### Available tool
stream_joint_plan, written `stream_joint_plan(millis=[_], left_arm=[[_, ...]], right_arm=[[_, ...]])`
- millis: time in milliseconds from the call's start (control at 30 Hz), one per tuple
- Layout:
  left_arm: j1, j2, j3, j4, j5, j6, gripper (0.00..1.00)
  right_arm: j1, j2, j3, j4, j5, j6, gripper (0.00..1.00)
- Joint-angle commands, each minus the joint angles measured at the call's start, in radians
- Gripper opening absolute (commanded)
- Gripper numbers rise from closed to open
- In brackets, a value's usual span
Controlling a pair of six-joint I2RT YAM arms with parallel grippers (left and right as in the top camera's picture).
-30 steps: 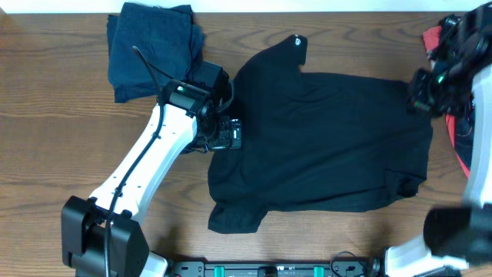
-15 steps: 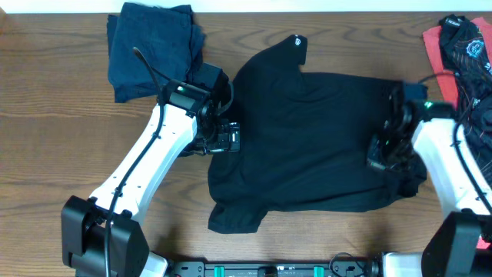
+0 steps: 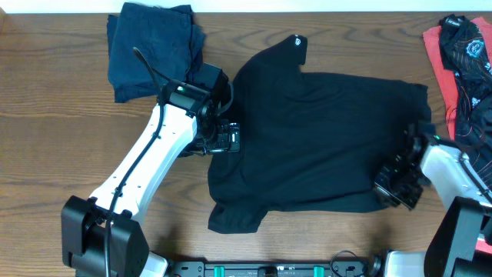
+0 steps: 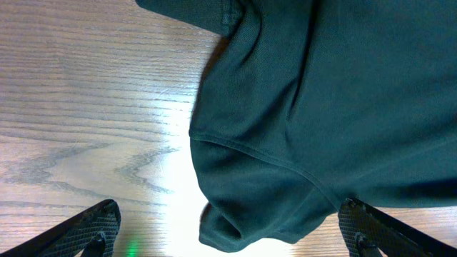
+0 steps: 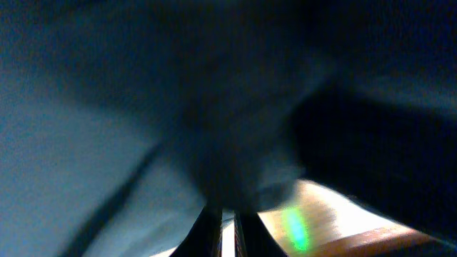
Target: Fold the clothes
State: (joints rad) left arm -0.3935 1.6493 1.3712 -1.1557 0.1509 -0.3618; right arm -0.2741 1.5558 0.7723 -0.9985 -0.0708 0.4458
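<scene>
Shirt [image 3: 323,138], black, lies spread out across the middle of the wooden table [image 3: 46,154]. My left claw [image 3: 224,136] hangs over its left edge with the fingers wide apart and nothing between them. My right claw [image 3: 396,183] sits at the shirt's near right corner, fingers pinched almost together, though its own camera is too blurred for me to tell whether cloth is caught. Farther out, a folded navy garment [image 3: 154,50] lies at the far left and a coral-red and black heap [image 3: 461,54] at the right edge.
</scene>
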Motion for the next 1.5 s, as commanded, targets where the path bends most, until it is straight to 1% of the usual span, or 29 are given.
stream_joint_plan(millis=[0,133,333,400,433,567,667,767,833,933,1033,1200,1367,1467], left_arm=[[0.004,0.011,0.007,-0.007,-0.001,0.009,0.99],[0.004,0.011,0.007,-0.007,-0.001,0.009,0.99],[0.004,0.011,0.007,-0.007,-0.001,0.010,0.99],[0.004,0.011,0.007,-0.007,-0.001,0.010,0.99],[0.004,0.011,0.007,-0.008,-0.001,0.010,0.99],[0.004,0.011,0.007,-0.007,-0.001,0.010,0.98],[0.004,0.011,0.007,-0.007,-0.001,0.010,0.99],[0.004,0.011,0.007,-0.009,-0.001,0.009,0.98],[0.004,0.011,0.007,-0.008,-0.001,0.009,0.98],[0.004,0.011,0.007,-0.002,-0.001,0.009,0.98],[0.004,0.011,0.007,0.003,-0.001,0.009,0.98],[0.004,0.011,0.007,0.005,-0.001,0.009,0.98],[0.004,0.011,0.007,0.004,-0.001,0.009,0.98],[0.004,0.011,0.007,0.001,-0.001,0.009,0.98]], right_arm=[[-0.095,0.002,-0.022,0.004,0.053,0.033,0.06],[-0.189,0.002,-0.021,-0.008,0.118,0.032,0.05],[-0.286,0.002,-0.021,0.003,0.125,0.033,0.06],[-0.318,0.002,-0.021,0.009,0.125,0.033,0.04],[-0.327,0.002,-0.020,0.009,0.114,0.032,0.01],[-0.338,-0.025,-0.017,0.011,-0.002,-0.034,0.01],[-0.338,-0.097,-0.003,-0.020,-0.027,-0.035,0.01],[-0.333,-0.225,0.023,-0.059,-0.052,-0.043,0.01],[-0.320,-0.320,0.034,-0.068,-0.098,-0.076,0.01],[-0.283,-0.453,0.034,-0.068,-0.159,-0.096,0.02],[-0.231,-0.513,0.034,-0.064,-0.170,-0.089,0.04],[-0.125,-0.477,0.021,-0.037,-0.145,-0.048,0.06],[-0.073,-0.350,0.011,0.009,-0.107,-0.023,0.06],[-0.069,-0.252,0.011,0.027,-0.089,-0.011,0.03]])
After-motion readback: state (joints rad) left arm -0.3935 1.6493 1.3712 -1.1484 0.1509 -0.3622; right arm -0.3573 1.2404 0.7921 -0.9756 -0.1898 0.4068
